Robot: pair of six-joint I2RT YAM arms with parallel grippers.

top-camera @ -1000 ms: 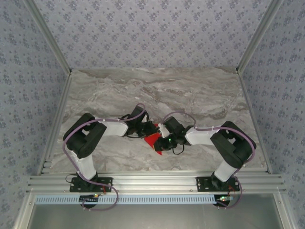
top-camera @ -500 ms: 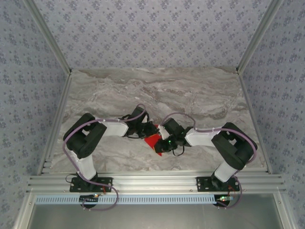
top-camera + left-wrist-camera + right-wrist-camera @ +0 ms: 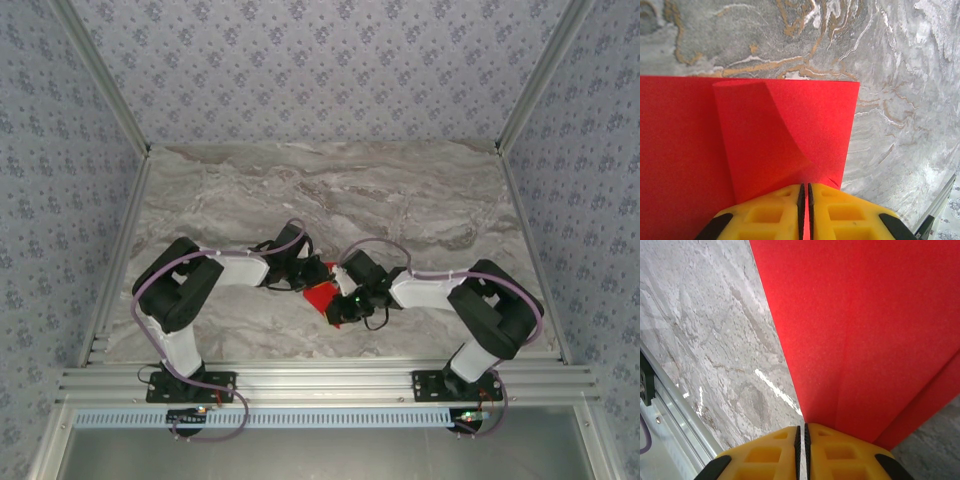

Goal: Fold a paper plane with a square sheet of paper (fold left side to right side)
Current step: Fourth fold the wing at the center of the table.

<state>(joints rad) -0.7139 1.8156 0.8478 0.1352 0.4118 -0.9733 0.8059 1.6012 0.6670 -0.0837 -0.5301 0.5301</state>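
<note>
Left gripper (image 3: 804, 186) is clenched on the paper (image 3: 785, 130): its yellow fingers (image 3: 765, 215) stand almost touching, and a thin red strip shows in the slit between them. From that wrist, a flap with a soft curved bend lies over a wider red layer; the top edge is straight and the right edge slants down to the fingertips. Right gripper (image 3: 801, 429) is closed too, its fingers (image 3: 840, 455) pressed nearly together where the paper's left edge runs into them, so it appears to pinch the sheet. There the red spreads up and away from the fingertips, with a second layer along the lower right. From above, the paper sits at the near middle of the marble table (image 3: 420, 200), bunched small between the two grippers, which meet over it from either side.
</note>
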